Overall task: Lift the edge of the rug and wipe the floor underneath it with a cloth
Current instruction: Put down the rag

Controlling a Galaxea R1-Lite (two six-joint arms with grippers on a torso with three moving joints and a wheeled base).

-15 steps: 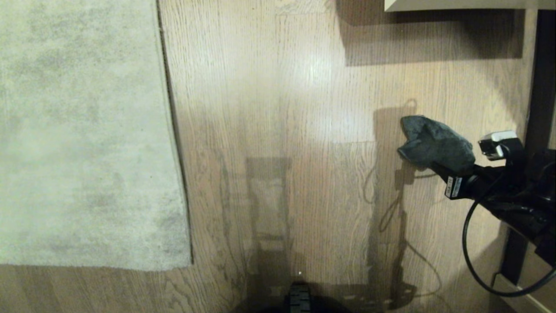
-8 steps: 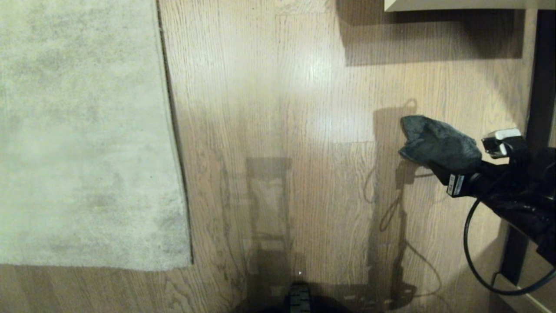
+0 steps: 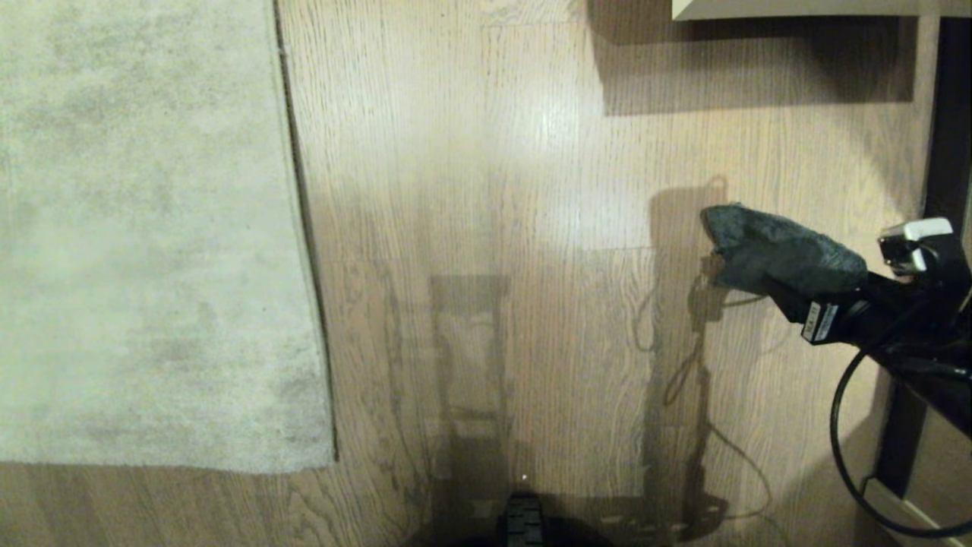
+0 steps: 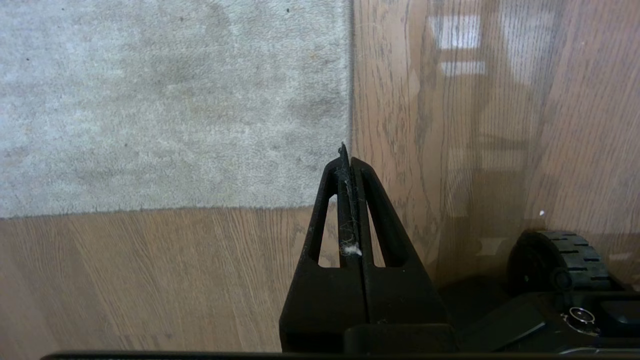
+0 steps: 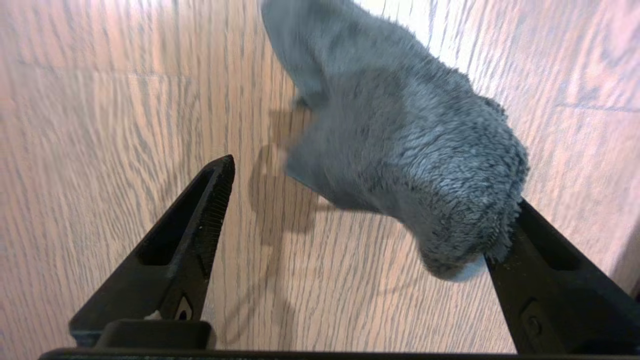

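We see a pale grey-beige rug (image 3: 152, 228) mottled with darker patches and trimmed in a thin dark line, light brown wood-grain floor (image 3: 493, 152), and a dark grey-teal fuzzy cloth (image 5: 400, 145).

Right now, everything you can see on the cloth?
The cloth is a small dark grey-teal fuzzy rag, bunched into a lump. It drapes over one finger of the wide-open right gripper, unclamped, above the wood floor, far to the right of the rug.
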